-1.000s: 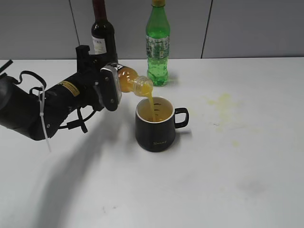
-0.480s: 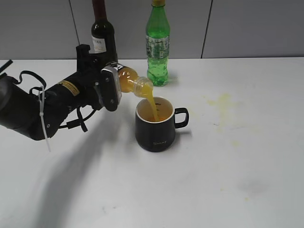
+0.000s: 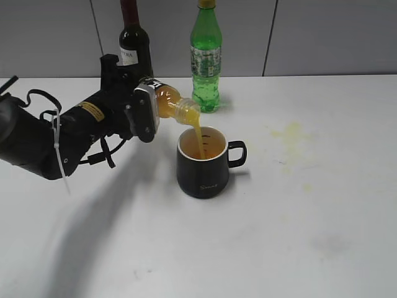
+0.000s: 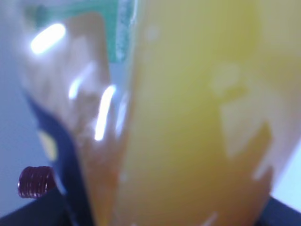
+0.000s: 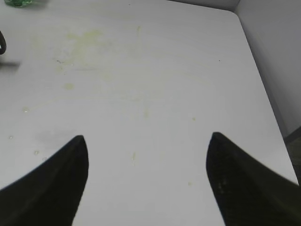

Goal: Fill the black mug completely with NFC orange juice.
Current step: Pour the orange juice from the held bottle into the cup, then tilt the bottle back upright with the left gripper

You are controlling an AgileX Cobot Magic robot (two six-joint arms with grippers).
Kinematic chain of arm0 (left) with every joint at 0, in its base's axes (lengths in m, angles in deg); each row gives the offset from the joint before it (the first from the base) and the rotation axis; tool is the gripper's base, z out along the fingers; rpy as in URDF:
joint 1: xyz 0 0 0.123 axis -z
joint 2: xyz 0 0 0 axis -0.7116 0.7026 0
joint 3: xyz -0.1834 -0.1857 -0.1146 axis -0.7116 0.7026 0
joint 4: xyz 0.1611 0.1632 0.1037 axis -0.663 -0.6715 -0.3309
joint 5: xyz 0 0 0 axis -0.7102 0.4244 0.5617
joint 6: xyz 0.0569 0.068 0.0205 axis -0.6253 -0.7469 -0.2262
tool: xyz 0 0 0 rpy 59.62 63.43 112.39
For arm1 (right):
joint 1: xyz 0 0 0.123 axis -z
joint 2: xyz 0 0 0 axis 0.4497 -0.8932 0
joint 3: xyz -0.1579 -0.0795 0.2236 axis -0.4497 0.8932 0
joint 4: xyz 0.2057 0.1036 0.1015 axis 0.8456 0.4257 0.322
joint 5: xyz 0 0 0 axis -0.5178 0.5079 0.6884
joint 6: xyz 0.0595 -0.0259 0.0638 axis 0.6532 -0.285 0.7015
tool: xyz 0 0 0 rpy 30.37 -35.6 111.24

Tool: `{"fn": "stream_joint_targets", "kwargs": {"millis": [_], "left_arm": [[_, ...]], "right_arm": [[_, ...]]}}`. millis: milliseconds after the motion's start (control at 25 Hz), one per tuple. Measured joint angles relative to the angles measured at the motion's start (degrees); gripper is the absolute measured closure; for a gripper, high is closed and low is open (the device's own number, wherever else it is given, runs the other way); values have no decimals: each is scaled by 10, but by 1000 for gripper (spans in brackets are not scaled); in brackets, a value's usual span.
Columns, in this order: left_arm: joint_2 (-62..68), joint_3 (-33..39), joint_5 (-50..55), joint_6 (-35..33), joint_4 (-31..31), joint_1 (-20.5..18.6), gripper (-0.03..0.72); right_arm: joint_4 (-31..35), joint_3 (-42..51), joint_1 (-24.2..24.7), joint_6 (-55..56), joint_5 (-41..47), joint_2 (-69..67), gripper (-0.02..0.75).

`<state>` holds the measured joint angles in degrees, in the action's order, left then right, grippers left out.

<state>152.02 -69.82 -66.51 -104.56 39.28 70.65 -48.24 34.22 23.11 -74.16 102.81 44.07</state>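
One cloudy orange stream [image 3: 197, 138] enters black mug [image 3: 203, 164].

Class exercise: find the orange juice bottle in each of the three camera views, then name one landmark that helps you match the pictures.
Exterior view: orange juice bottle left of centre, tipped over the black mug, held by the left gripper.
Left wrist view: fills the frame, blurred.
Right wrist view: not in it.
Shared landmark: the green soda bottle, its base at top left.
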Motion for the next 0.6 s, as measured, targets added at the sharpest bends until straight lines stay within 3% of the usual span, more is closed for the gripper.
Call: {"fn": "stream_joint_targets", "kwargs": {"millis": [600], "left_arm": [[0,0,0,-45,0,-1,219]], "right_arm": [[0,0,0,0,0,0,146]]}}
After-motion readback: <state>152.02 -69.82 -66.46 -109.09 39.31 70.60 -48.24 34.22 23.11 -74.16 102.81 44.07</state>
